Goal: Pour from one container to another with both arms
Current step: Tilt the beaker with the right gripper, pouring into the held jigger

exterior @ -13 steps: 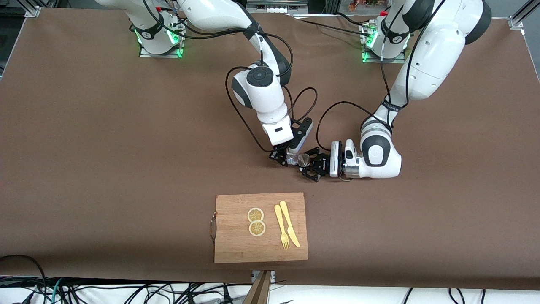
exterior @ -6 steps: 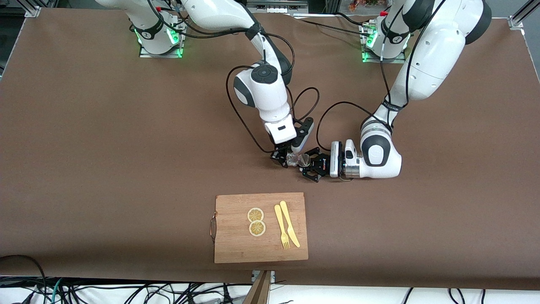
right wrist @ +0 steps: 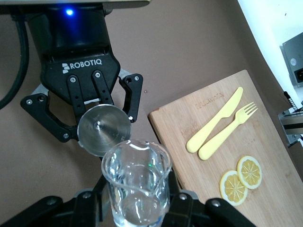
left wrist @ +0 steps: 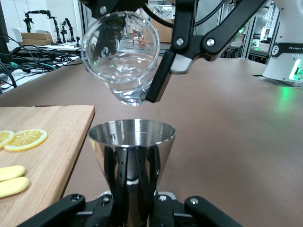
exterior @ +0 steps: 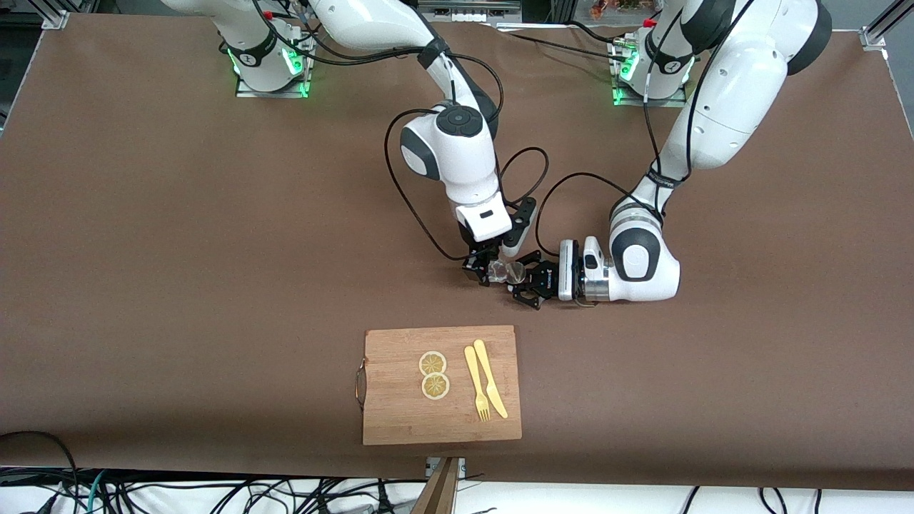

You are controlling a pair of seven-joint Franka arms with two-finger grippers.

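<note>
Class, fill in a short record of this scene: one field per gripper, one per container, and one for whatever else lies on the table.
left gripper: shut on the jigger, low over the table
right gripper: shut on the glass
jigger: upright, mouth open upward
glass: tilted, rim above the jigger's mouth
board: nearer the front camera than both grippers; holds two lemon slices, a fork and a knife

My work surface is a table (exterior: 178, 235) covered edge to edge in brown matting, with both of my arm bases bolted along its edge farthest from the front camera. Lying directly on it is one wooden cutting board (exterior: 400, 421) with a metal handle, close to the edge nearest that camera and about midway between the two ends. The board carries two lemon slices (exterior: 433, 375), a yellow fork (exterior: 475, 391) and a yellow knife (exterior: 490, 378).
</note>
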